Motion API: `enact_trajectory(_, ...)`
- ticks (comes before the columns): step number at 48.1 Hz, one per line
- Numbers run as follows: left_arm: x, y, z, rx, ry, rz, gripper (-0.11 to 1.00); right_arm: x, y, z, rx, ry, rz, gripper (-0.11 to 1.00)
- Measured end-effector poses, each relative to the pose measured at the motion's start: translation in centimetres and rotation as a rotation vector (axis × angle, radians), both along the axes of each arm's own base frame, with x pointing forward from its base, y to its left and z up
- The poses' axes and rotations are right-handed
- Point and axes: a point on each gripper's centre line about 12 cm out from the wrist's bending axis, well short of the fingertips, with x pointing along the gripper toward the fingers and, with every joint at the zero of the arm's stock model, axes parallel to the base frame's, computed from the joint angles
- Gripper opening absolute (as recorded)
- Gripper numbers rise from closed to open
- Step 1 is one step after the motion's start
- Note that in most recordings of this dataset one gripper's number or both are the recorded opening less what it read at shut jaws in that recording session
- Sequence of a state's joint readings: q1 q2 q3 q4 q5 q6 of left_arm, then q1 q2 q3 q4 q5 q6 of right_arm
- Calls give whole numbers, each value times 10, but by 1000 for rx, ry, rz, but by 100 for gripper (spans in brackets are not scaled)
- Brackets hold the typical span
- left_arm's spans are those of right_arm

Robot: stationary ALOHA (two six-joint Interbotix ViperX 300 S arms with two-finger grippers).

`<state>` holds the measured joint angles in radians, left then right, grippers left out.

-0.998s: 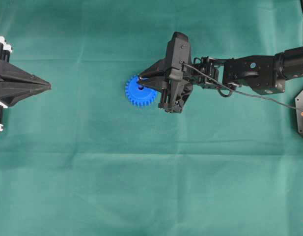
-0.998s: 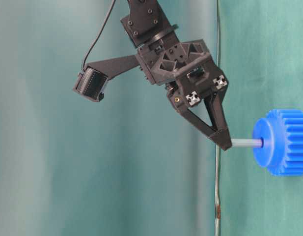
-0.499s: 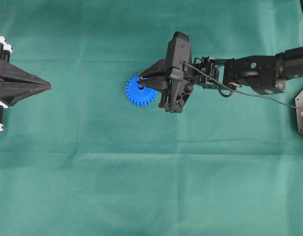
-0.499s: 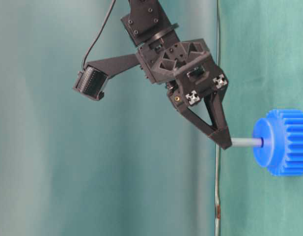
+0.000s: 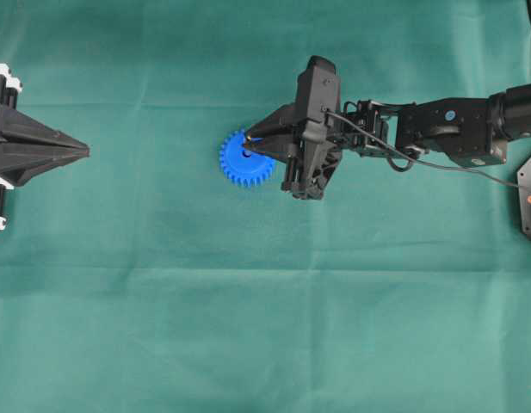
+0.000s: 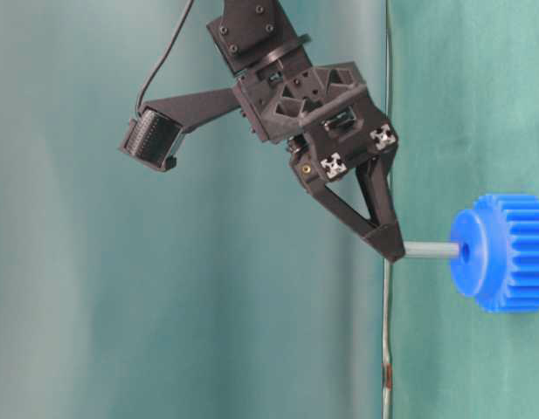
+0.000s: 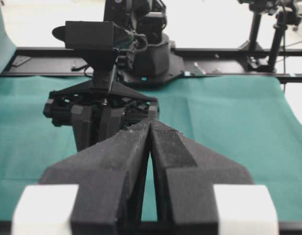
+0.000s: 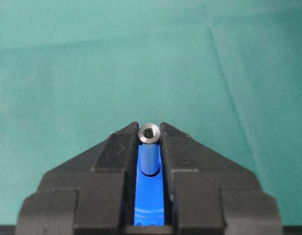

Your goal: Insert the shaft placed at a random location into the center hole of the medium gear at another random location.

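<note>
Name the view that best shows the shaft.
Table-level exterior: the shaft shows side-on between the right gripper and the medium gear. Right wrist shows its end only; overhead nearly hides it; left wrist shows none.

The bench (image 5: pixel 248 327) has a green cloth (image 5: pixel 145 258) on it. A blue medium gear (image 5: pixel 239 165) lies on the cloth.

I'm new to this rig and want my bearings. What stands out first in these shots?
The blue gear lies left of centre on the green cloth. The right hand grips a silvery shaft whose far end sits just short of the gear's centre hole. The left hand rests shut at the left edge.
</note>
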<state>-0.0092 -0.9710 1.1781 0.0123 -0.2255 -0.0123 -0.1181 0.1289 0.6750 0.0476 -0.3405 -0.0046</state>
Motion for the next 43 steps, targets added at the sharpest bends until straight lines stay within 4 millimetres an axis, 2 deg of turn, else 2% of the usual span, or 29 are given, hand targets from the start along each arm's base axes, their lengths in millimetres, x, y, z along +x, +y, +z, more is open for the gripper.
enact_trajectory(20,0,0,0,0,0,2,0,1,0,-4,0,0,1,13)
enact_trajectory(43,0,0,-1,2,8,1,0,3,-1,-33,5,50,-3,13)
